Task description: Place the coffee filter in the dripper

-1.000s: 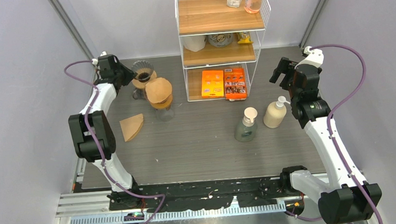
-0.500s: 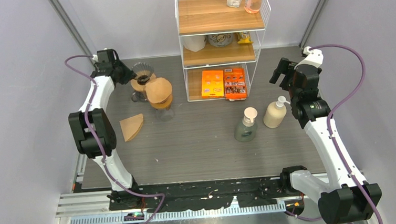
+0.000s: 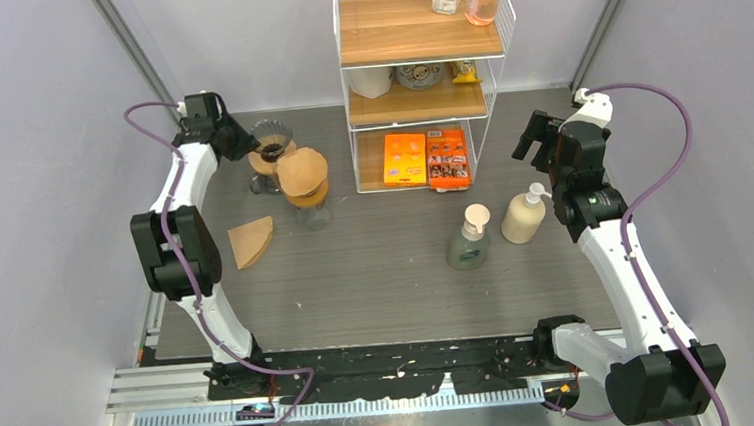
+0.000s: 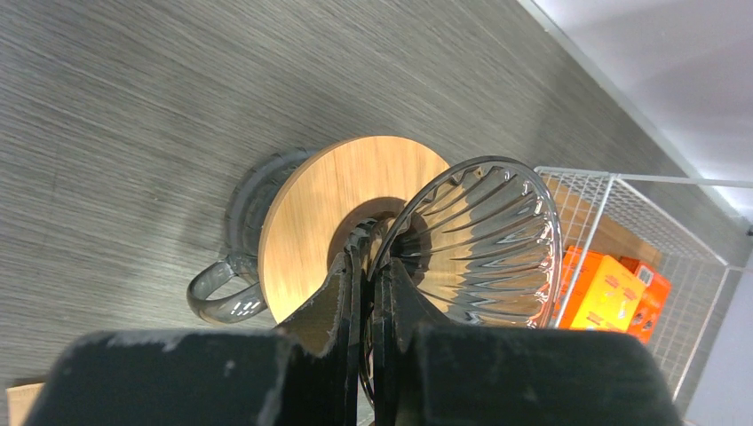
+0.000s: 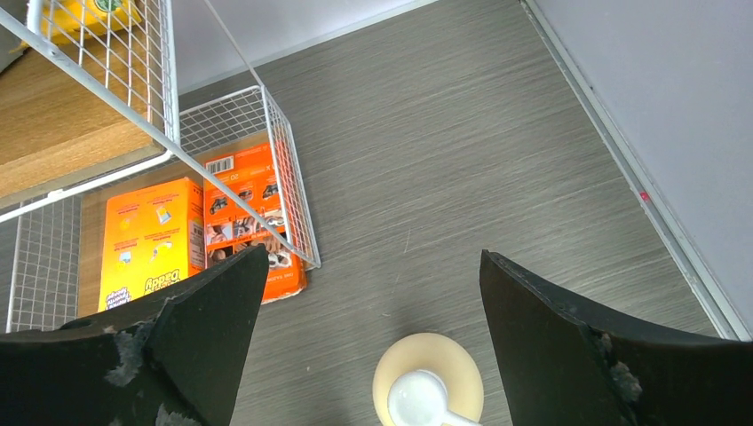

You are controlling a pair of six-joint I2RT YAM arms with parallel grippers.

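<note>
The dripper (image 3: 270, 140) is a ribbed clear glass cone (image 4: 484, 240) with a round wooden collar (image 4: 311, 222), standing at the back left of the table. My left gripper (image 3: 237, 145) is shut on its near rim; in the left wrist view the fingers (image 4: 368, 244) pinch the glass edge. A flat brown coffee filter (image 3: 252, 241) lies on the table nearer to me, apart from both grippers. My right gripper (image 3: 536, 134) hangs open over the right side, with nothing between its fingers (image 5: 373, 257).
A second wooden-collared glass stand topped with brown paper (image 3: 303, 175) stands right beside the dripper. A wire shelf rack (image 3: 422, 80) with orange boxes (image 3: 425, 158) stands at the back centre. Two pump bottles (image 3: 468, 237) (image 3: 524, 216) stand at the centre right, the cream one (image 5: 428, 373) below my right gripper.
My left wrist has turned a little, staying clamped on the dripper's rim. The right arm has barely moved.
</note>
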